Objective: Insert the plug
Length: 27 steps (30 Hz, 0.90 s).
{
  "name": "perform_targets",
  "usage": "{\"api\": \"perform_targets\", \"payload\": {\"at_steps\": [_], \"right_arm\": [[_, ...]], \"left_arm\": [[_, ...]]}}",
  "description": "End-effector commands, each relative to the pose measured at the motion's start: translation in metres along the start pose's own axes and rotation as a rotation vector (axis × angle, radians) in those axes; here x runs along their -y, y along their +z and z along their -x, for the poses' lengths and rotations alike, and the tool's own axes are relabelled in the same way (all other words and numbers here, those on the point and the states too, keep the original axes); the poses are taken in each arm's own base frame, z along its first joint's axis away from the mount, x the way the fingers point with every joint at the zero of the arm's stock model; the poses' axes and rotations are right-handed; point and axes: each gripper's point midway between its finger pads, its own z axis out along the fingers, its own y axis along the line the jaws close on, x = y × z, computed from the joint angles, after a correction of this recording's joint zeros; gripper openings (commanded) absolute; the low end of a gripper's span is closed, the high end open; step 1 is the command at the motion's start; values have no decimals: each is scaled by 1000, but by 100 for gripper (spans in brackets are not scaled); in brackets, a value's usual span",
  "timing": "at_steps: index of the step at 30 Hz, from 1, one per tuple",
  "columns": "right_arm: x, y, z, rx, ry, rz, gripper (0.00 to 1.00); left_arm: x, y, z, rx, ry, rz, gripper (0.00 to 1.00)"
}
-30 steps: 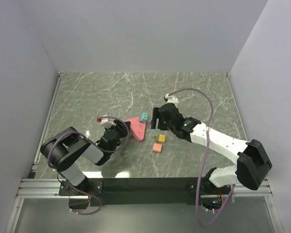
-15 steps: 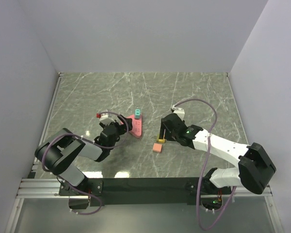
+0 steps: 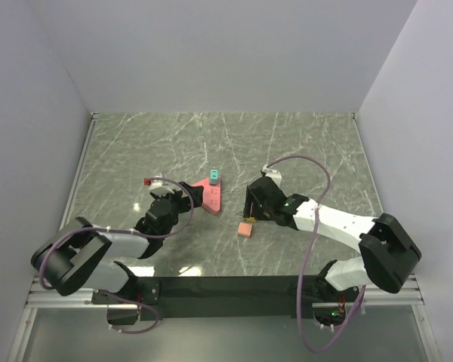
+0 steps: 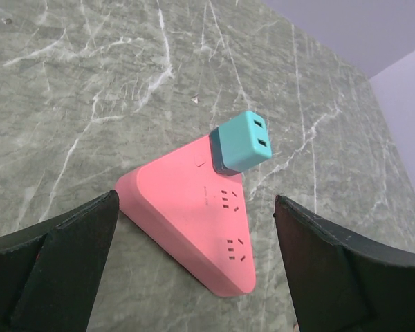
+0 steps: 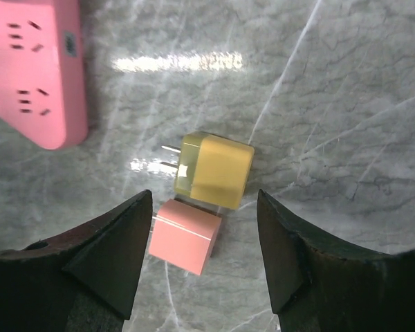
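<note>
A pink triangular power strip (image 4: pixel 194 221) lies flat on the marble table, with a teal plug (image 4: pixel 241 142) seated at its far end. My left gripper (image 4: pixel 195 200) is open wide just short of the strip, touching nothing. From above, the strip (image 3: pixel 209 194) and the teal plug (image 3: pixel 214 176) lie right of the left gripper (image 3: pixel 183 197). My right gripper (image 5: pixel 204 197) hovers open over a yellow plug (image 5: pixel 218 169), prongs pointing left, and a pink plug (image 5: pixel 185 236) that lies against it. Neither finger touches a plug.
The strip's corner (image 5: pixel 41 83) shows at the right wrist view's upper left. In the top view the pink plug (image 3: pixel 246 229) lies just below the right gripper (image 3: pixel 251 211). White walls enclose the table (image 3: pixel 302 143) at back and sides.
The left gripper opened, let go of the strip and drew back toward its base. The right gripper came down and toward the front over the yellow and pink plugs, its jaws narrowing.
</note>
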Motion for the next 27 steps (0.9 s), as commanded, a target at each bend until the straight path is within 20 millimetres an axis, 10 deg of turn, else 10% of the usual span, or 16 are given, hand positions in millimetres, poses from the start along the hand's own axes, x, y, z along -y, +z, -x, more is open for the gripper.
{"api": "perform_targets", "payload": {"at_steps": [1, 15, 27], "right_arm": [[-5, 7, 1, 4, 20, 2, 69], [-7, 33, -14, -61, -18, -50, 68], [-16, 16, 5, 38, -98, 16, 26]], "left_arm": [[6, -8, 10, 13, 8, -31, 99], [8, -26, 25, 35, 11, -45, 100], [63, -30, 12, -75, 20, -314, 100]]}}
